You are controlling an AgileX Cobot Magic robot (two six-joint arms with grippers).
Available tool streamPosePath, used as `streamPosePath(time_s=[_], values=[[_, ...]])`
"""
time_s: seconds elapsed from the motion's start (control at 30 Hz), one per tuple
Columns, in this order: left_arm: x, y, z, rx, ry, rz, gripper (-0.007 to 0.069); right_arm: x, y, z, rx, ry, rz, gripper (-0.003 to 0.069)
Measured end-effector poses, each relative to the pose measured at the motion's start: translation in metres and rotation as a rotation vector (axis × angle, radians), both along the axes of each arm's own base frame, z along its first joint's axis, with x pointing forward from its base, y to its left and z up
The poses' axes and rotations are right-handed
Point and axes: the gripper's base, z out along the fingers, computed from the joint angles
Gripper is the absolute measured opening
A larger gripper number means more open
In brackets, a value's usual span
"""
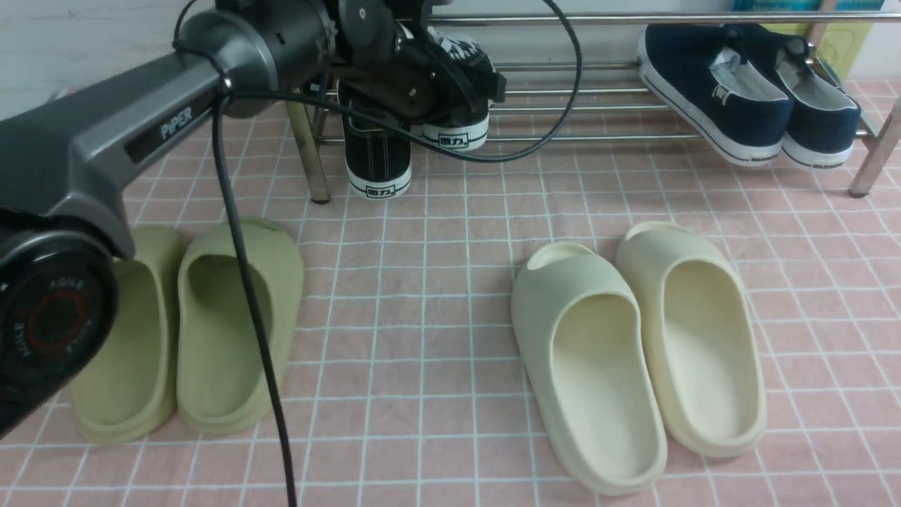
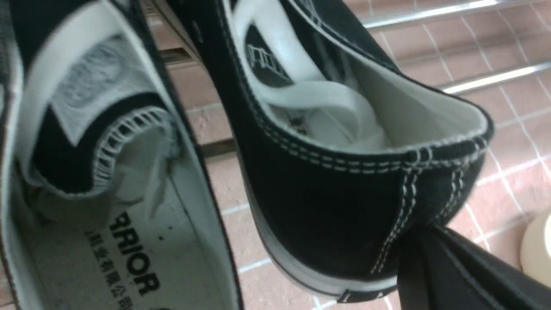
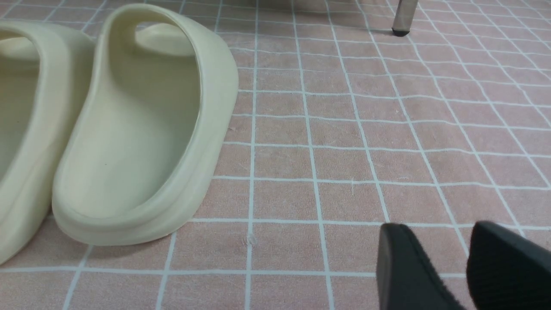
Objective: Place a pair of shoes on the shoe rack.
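Two black canvas sneakers sit at the left end of the chrome shoe rack (image 1: 598,107). One sneaker (image 1: 378,165) tips heel-down over the rack's front bar; the other (image 1: 457,130) lies on the bars beside it. My left arm (image 1: 394,63) reaches over them and hides their uppers. In the left wrist view my left gripper (image 2: 419,245) is shut, its tips against the back of one sneaker's heel (image 2: 335,202), near the sole. The second sneaker's grey insole (image 2: 129,258) is alongside. My right gripper (image 3: 434,228) hangs open over the pink floor, holding nothing.
Navy slip-on shoes (image 1: 746,91) rest on the rack's right end. Olive-green slides (image 1: 183,331) lie front left and cream slides (image 1: 633,352) front right on the pink checked mat. Both cream slides (image 3: 142,129) and a rack leg (image 3: 402,17) show in the right wrist view.
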Motion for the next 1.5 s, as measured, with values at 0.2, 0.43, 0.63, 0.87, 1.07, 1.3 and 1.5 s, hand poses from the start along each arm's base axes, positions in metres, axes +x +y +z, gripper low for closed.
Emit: streamPosePath(time_s=[0.2,0.43,0.63,0.87,1.07,1.3,1.5], values=[[0.009,0.003,-0.033,0.028,0.099,0.024,0.0005,0.0,0.0,0.0,0.0,0.0,0.0,0.0239],[-0.001,0.008,-0.009,0.037,0.089,0.017,0.0011,0.0,0.0,0.0,0.0,0.0,0.0,0.0239],[-0.021,0.019,0.037,0.058,0.041,0.008,0.0016,0.0,0.0,0.0,-0.001,0.0,0.0,0.0239],[-0.089,0.061,0.136,0.188,-0.11,0.035,0.0022,0.0,0.0,0.0,-0.002,0.0,0.0,0.0239],[-0.171,0.105,0.172,0.211,-0.187,0.109,0.0023,0.0,0.0,0.0,-0.002,0.0,0.0,0.0239],[-0.265,0.152,0.149,0.17,-0.226,0.216,0.0023,0.0,0.0,0.0,-0.002,0.0,0.0,0.0239],[-0.321,0.18,0.126,0.11,-0.255,0.294,0.0023,0.0,0.0,0.0,-0.002,0.0,0.0,0.0239]])
